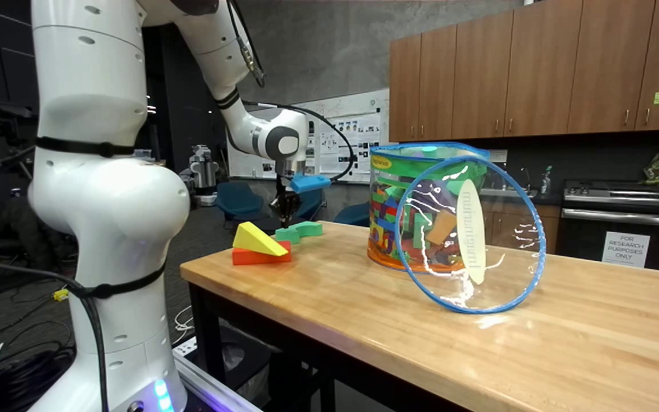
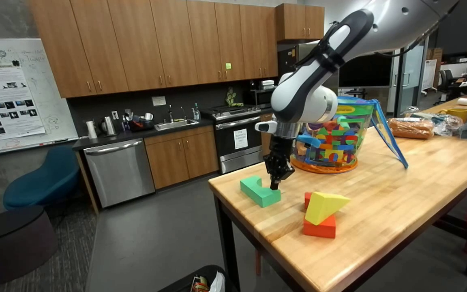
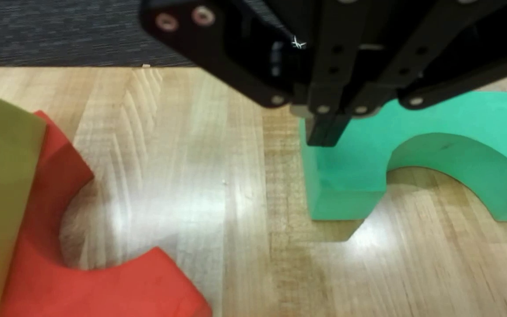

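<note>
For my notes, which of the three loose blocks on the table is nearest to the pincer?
The green arch: the pincer is right at one end; the yellow wedge and red arch lie farther away.

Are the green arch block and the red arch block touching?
Apart: the wrist view shows wooden tabletop between the green arch block and the red arch block.

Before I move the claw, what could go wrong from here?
The claw looks shut, with its tips over one end of the green block; pushing down could press or skid that block. I can't tell whether they touch. The green block lies near the edge of the table, so a shove outward might send it off. The yellow wedge rests on the red block; a sideways swing could knock it loose.
</note>
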{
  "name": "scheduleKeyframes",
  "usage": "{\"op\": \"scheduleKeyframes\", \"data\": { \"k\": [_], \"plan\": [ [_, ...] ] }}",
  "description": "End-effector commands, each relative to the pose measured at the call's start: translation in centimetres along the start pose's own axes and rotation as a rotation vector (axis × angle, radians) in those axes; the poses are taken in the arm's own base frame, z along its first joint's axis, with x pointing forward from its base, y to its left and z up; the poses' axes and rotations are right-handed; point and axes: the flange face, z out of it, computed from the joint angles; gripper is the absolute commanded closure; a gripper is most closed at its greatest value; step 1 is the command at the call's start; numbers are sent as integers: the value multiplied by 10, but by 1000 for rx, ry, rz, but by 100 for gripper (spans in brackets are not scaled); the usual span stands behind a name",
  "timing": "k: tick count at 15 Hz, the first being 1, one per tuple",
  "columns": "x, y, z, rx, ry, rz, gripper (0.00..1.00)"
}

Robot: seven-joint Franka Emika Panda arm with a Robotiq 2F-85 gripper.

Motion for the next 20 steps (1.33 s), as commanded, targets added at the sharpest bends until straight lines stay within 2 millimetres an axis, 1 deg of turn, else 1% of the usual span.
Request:
{"op": "scheduleKeyframes", "data": {
  "k": [1, 7, 10, 15, 20],
  "plan": [
    [0, 0, -3, -46, -1, 4, 100],
    [-7, -1, -2, -54, -14, 9, 100],
    [-10, -3, 3, -50, -12, 14, 100],
    [-8, -5, 8, -54, -8, 11, 100],
    [-12, -3, 13, -68, -16, 16, 100]
  ]
}}
